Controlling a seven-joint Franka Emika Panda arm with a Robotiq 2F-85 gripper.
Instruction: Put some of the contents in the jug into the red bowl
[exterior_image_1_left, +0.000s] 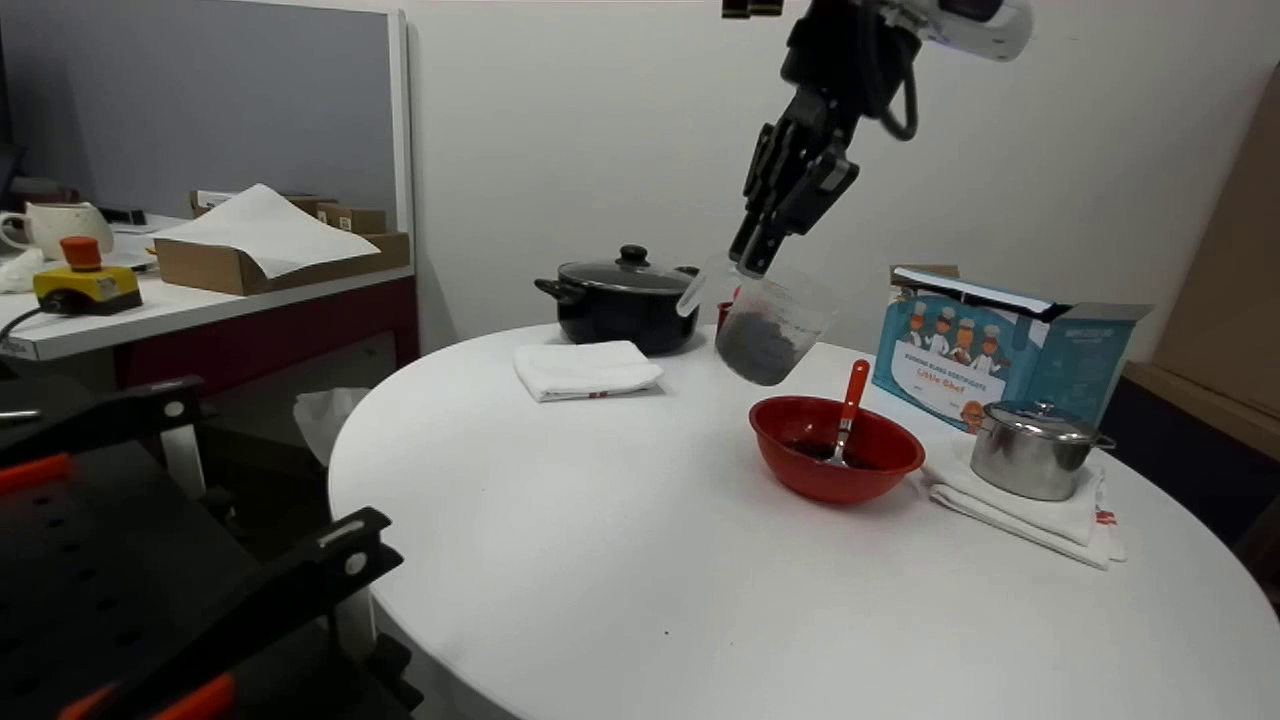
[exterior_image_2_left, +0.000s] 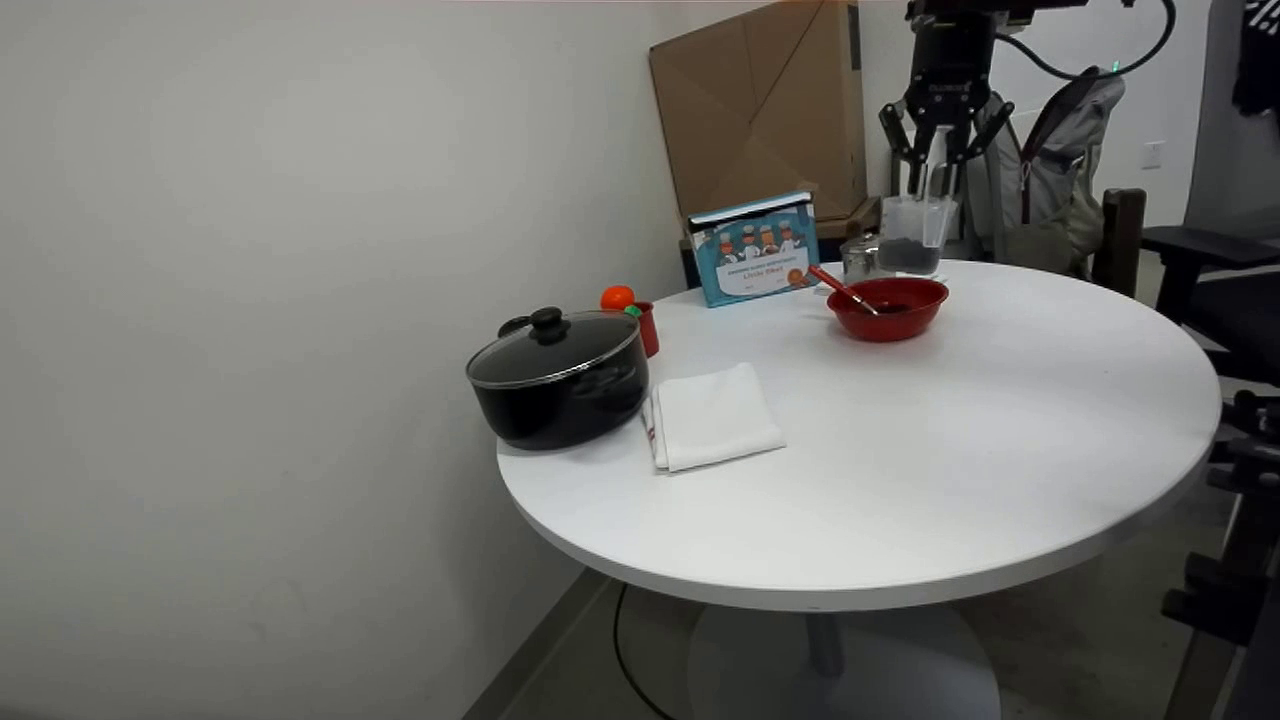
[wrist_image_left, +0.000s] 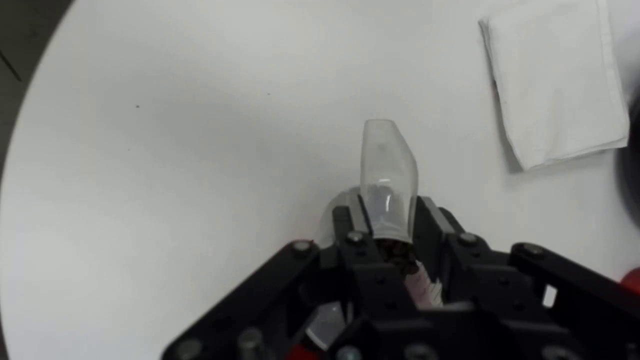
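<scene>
Near the red bowl (exterior_image_1_left: 820, 486), and higher than its rim, hung the jug (exterior_image_1_left: 775, 320), tilted, with the contents (exterior_image_1_left: 757, 350) in a dark mass low towards its base and no stream showing. The gripper (exterior_image_2_left: 934, 187) was clamped on the jug, its fingers (wrist_image_left: 346, 225) to either side of the clear handle (wrist_image_left: 389, 165). That hold looked the likeliest source of trouble: smooth plastic, pinched at one narrow part, could turn in the grasp as the load shifted, and the pour would go astray. Whether the mouth stood over the bowl I could not tell; if it did not, further tipping would probably send some outside the rim, perhaps onto the folded towel (exterior_image_1_left: 1020, 518) just beside the bowl and the metal pot (exterior_image_1_left: 1035, 458) on it. Only some was wanted, so a fast tilt risked the whole lot sliding out at once. The red-handled utensil (exterior_image_1_left: 851, 405), sticking up out of the bowl, was another hazard: a jug lowered too far could knock it and shove the bowl. Dark material (exterior_image_1_left: 808, 449) lay in the bowl, and might mask the amount added.
</scene>
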